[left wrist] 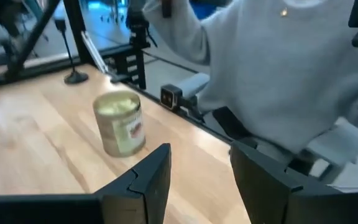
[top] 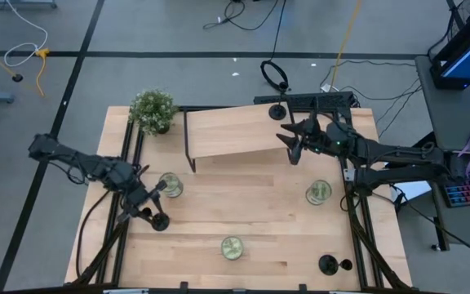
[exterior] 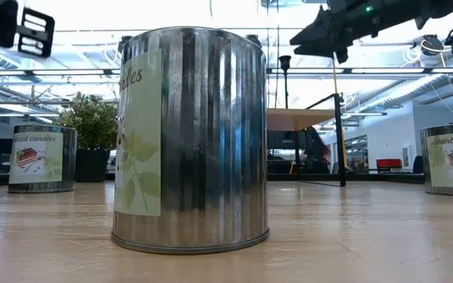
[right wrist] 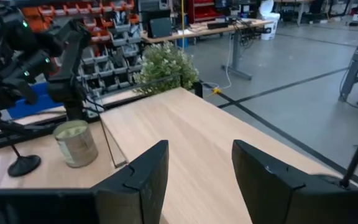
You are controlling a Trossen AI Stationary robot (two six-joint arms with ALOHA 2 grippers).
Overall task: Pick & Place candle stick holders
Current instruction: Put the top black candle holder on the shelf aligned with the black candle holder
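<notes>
On the raised shelf (top: pixel 235 131), one holder (top: pixel 277 110) stands at 12 o'clock; my right hand (top: pixel 294 147) hovers open, left hand (top: pixel 149 196) open; two holders (top: pixel 160 220) remain on the counter (top: pixel 268 237).

Three candle stick holders (top: pixel 277 110), three candle tins (top: pixel 232 247), one plant (top: pixel 152 109).
</notes>
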